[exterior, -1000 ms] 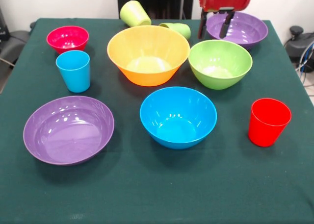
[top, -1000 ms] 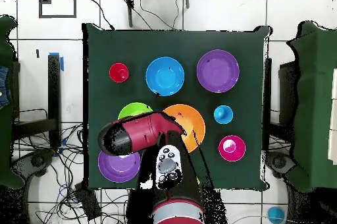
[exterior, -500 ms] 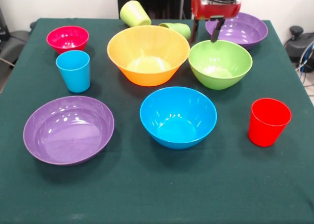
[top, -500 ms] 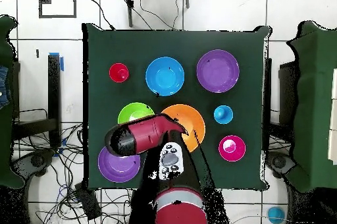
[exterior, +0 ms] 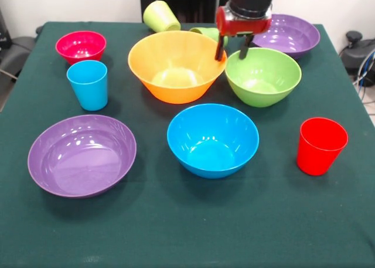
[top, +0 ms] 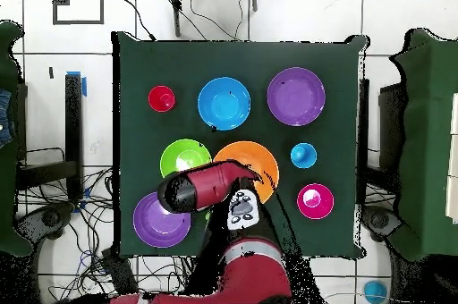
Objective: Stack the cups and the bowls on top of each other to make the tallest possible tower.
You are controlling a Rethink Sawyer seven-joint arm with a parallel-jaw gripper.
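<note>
Bowls (exterior: 177,65), all separate, upright, unstacked

Nothing is stacking yet: orange bowl (exterior: 177,65), green bowl (exterior: 263,76), blue bowl (exterior: 212,139), two purple bowls (exterior: 82,155) (exterior: 288,34) and small red bowl (exterior: 81,46) are sitting apart; blue cup (exterior: 88,84) and red cup (exterior: 320,145) are standing upright (yellow-green cup (exterior: 160,16) is lying tipped).
</note>
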